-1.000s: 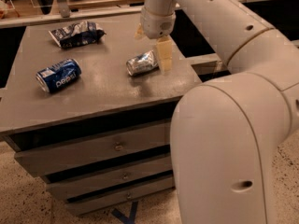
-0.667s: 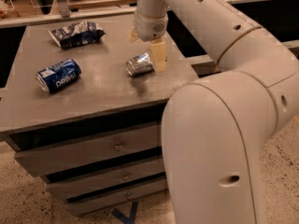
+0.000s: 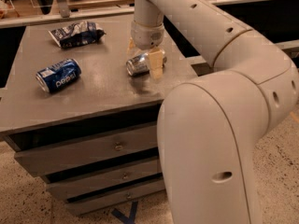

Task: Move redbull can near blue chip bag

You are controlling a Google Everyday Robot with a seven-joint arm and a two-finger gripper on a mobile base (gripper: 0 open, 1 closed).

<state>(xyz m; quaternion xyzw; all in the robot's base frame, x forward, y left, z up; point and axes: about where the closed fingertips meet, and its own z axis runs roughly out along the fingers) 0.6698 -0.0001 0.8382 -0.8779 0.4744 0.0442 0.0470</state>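
The redbull can [image 3: 136, 66] lies on its side on the grey cabinet top [image 3: 98, 92], right of centre, its shiny round end facing left. My gripper [image 3: 143, 59] hangs straight down over it, open. One tan finger [image 3: 156, 63] is in front of the can's right part and the other finger [image 3: 131, 45] is behind it, so the jaws straddle the can. The blue chip bag [image 3: 74, 33] lies crumpled at the far left corner of the top, well away from the can.
A dark blue Pepsi can [image 3: 58, 74] lies on its side at the left, between the bag and the front edge. The cabinet has three drawers [image 3: 117, 146] below. My large white arm [image 3: 219, 125] fills the right side. Shelving runs behind the cabinet.
My gripper has moved left and down over the redbull can, so its fingers now sit on either side of it. The can, bag and Pepsi can have not moved.
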